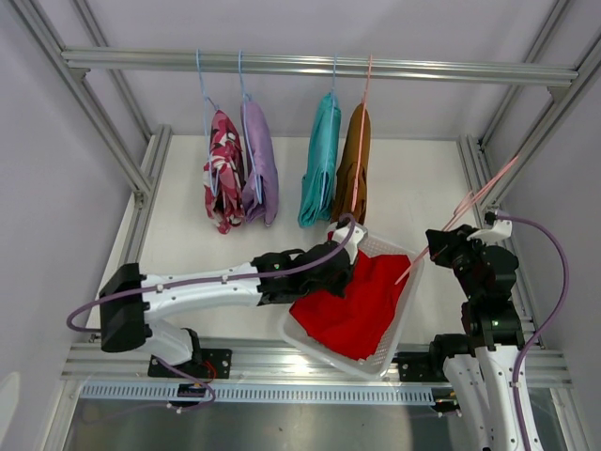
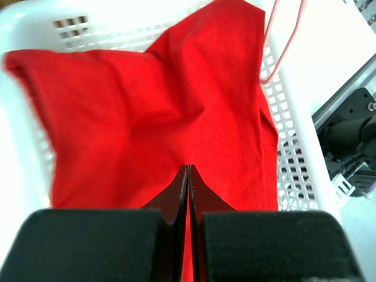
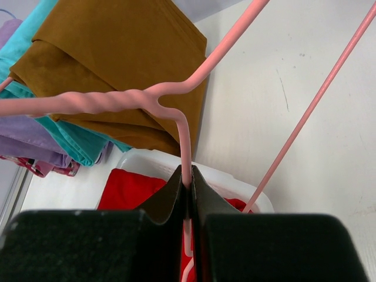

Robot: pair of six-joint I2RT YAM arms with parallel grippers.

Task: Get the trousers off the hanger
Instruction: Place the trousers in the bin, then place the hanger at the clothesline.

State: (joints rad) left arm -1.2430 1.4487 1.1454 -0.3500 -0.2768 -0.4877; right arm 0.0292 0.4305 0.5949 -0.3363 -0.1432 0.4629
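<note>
High at the back, on the silver aluminium rail (image 1: 423, 69), four pairs hanging folded in a row. Furthest left, the pink-white-black camouflage trousers (image 1: 223, 174), bunched on a thin blue wire hanger (image 1: 201, 85); touching them, the plain lilac trousers (image 1: 260, 164). After a gap, the teal trousers (image 1: 320, 162), then pressed against them the rust-brown trousers (image 1: 355, 160) (smooth, in broad flat folds, seen close in the right wrist view). Lower down, reaching in from the left, the left pincer (image 2: 187, 171), fingers pressed together, right over the plain red trousers (image 2: 158, 117); whether any cloth is pinched, impossible to tell. Those on no hanger, lying crumpled and spread out in the white plastic lattice basket (image 2: 291, 176) on the pale tabletop (image 1: 413, 188). Furthest right, the right pincer (image 3: 187, 173), clamped on the bare pink wire hanger (image 3: 117, 101) just under its twisted neck, one end of the wire over the basket.
</note>
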